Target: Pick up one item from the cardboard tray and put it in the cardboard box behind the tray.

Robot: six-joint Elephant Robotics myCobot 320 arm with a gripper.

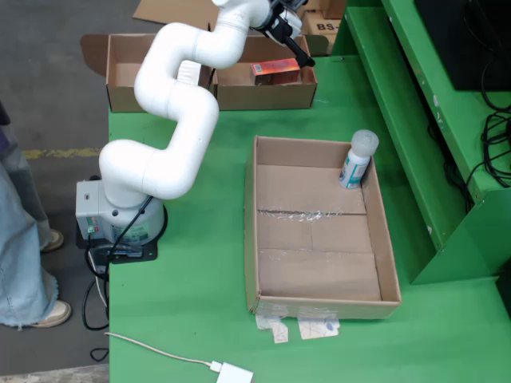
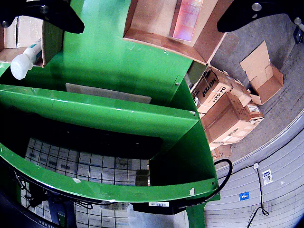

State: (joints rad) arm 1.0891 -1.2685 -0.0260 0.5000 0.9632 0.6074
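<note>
Table (image 1: 200,271): we see a green top that fills most of the fixed view, with a raised green shelf (image 1: 415,104) along its right side.
Arm (image 1: 172,120): we see a white jointed arm rising from a grey base at the table's left edge and bending up toward the far boxes.
Tray (image 1: 391,247): we see a shallow cardboard tray lying open near the middle of the table, its floor bare apart from one item (a strip of shiny tape crosses it).
Box (image 1: 271,96): we see an open cardboard box standing behind the tray at the far edge of the table, with a second open box (image 1: 128,80) just beside it on the left in the fixed view.
Carton (image 1: 276,72): we see an orange-red carton lying inside the box behind the tray; in the gripper's view it shows as a pinkish carton (image 2: 189,19) between the two black fingers.
Bottle (image 1: 357,159): we see a white bottle with a teal label in the tray's far right corner, leaning against the wall.
Gripper (image 1: 289,32): we see it hanging above the box, its black fingers (image 2: 247,14) spread wide apart with nothing between them.
Cable (image 1: 160,351): we see a thin white lead and plug at the table's near edge.
</note>
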